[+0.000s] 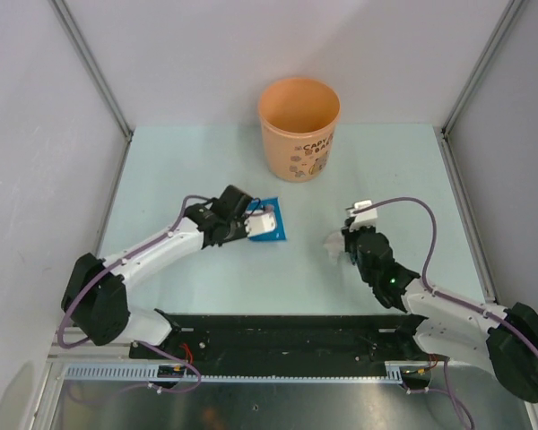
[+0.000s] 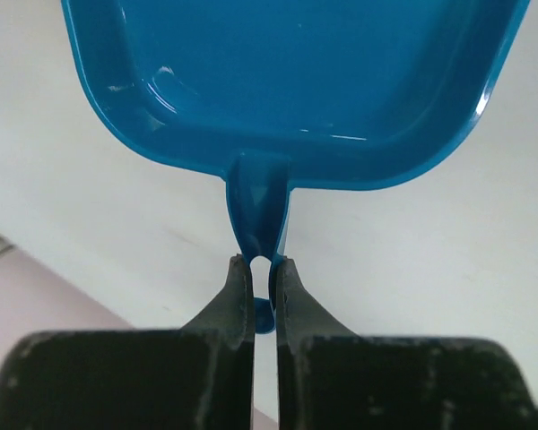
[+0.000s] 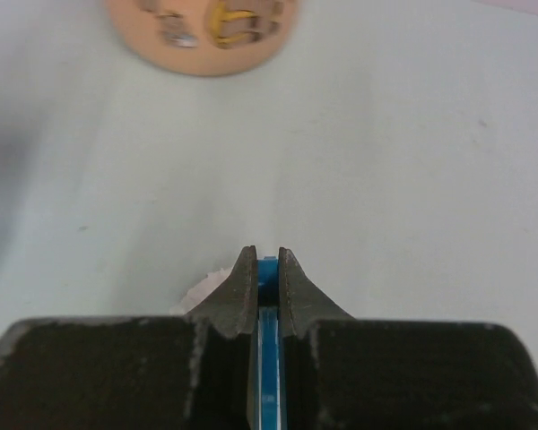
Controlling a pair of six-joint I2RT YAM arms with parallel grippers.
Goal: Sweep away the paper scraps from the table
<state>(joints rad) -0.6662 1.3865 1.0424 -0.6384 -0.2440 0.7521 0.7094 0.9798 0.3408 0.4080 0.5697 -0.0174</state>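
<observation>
You held the dustpan by its handle in the left tool and the brush in the right tool. No sure paper scraps on the surface; one whitish bit just left of the right tool. Pan lip likely needed seating flat first.

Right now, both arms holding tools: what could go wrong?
1. The left end effector pinches only the handle end of the dustpan; the pan could pivot or slip.
2. The orange bucket stands close beyond the dustpan; a lift might knock it.
3. The right end effector grips the brush by a narrow edge; it may twist.
</observation>
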